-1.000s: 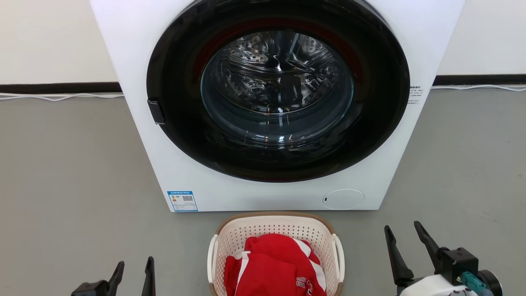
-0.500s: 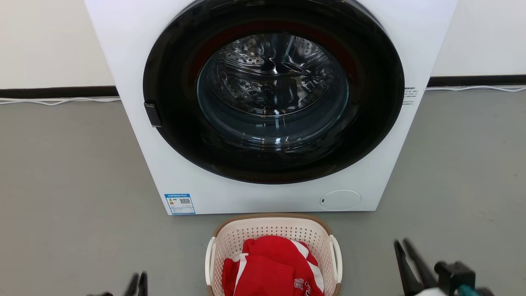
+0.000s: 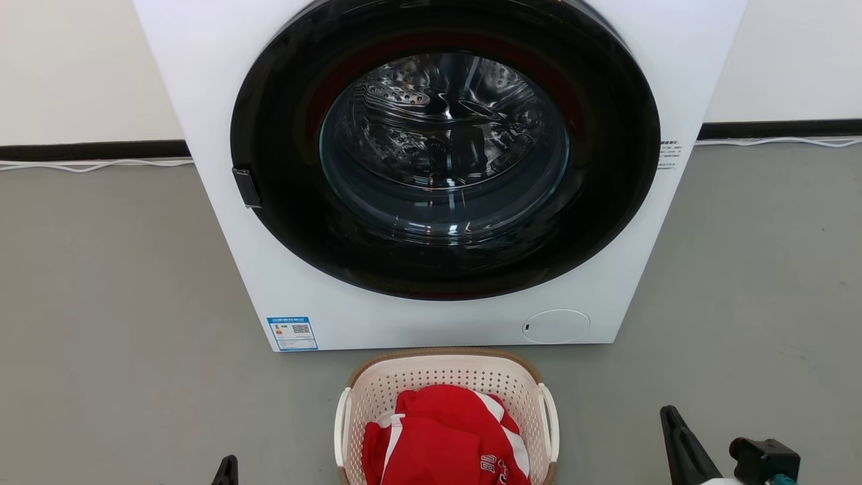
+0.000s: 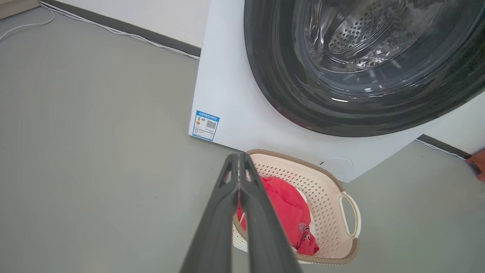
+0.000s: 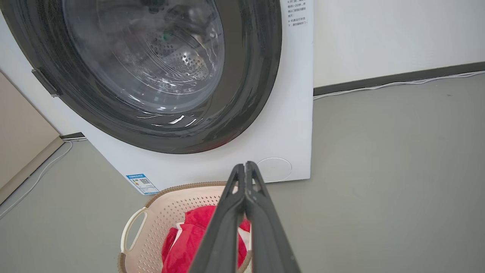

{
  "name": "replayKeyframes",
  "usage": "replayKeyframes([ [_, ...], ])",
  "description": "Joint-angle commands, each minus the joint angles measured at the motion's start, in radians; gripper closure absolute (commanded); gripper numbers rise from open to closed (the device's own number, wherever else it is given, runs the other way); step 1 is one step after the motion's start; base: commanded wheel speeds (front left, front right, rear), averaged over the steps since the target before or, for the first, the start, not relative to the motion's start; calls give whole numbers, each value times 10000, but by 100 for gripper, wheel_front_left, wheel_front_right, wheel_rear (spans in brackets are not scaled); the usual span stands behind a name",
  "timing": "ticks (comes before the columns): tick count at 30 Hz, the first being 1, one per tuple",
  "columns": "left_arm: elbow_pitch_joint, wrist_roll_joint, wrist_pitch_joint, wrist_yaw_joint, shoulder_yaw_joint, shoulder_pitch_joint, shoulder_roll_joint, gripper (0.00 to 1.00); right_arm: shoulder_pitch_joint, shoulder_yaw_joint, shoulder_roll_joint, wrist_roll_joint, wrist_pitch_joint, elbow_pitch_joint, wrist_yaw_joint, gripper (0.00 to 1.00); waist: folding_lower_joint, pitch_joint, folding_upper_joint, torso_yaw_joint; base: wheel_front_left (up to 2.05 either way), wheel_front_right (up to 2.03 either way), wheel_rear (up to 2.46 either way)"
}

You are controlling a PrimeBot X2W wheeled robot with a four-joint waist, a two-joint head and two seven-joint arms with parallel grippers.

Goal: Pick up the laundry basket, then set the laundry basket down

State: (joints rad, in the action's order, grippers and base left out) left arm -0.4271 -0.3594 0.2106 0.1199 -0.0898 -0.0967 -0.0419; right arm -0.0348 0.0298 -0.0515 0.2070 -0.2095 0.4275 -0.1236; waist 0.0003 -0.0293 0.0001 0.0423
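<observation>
Laundry basket (image 3: 441, 372) holding red clothing (image 3: 441, 438) sits before the washer (image 3: 283, 283).

Floor (image 3: 114, 283): grey, smooth.
Washer (image 3: 303, 283): stood on it, by the wall (image 3: 81, 67).
Laundry basket (image 3: 444, 374): set on it, just before the washer.
Cable (image 3: 87, 164): laid along the skirting (image 3: 94, 149).

Laundry corner: washer (image 3: 444, 155), laundry basket (image 3: 444, 376)
</observation>
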Motion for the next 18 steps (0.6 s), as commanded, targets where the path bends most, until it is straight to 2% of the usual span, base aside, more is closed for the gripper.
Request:
replayKeyframes([
  [1,299,-322,-39,13,-45,371,-106,100,391,47,-54,371,93,-332,-9,100,-3,6,-1,-5,0,0,0],
  [18,531,-2103,-495,27,-62,608,-103,100,533,149,-44,2367,538,-562,-18,100,-3,53,-1,-66,0,0,0],
])
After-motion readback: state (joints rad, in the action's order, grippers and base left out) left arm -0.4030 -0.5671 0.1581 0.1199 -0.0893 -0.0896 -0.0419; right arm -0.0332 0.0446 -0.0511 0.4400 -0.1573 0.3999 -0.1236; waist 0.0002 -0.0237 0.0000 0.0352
